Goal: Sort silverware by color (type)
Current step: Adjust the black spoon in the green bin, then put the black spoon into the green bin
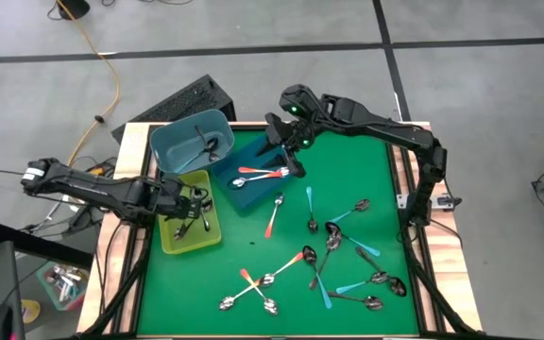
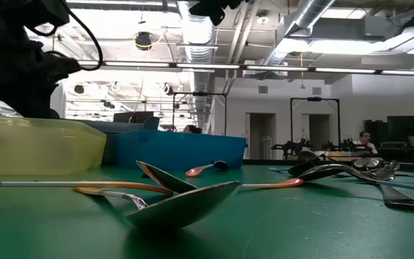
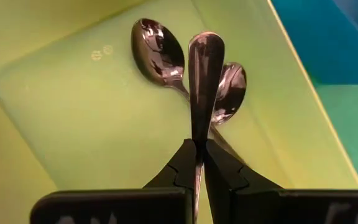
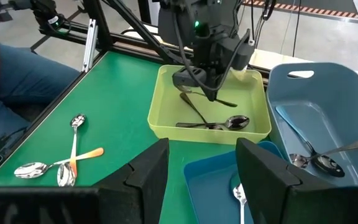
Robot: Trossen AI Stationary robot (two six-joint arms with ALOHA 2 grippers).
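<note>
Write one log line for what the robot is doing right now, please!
left gripper: shut on silver spoon, over yellow bin | right gripper: open, empty, over blue tray | loose spoons on mat

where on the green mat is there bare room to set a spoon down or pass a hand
Free: the green mat between the blue tray and the right edge, and the left strip below the yellow tray. Crowded: the spoon pile at the lower right and the crossed spoons at the lower middle.

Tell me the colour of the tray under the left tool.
Yellow-green tray, clearest in the left wrist view.
</note>
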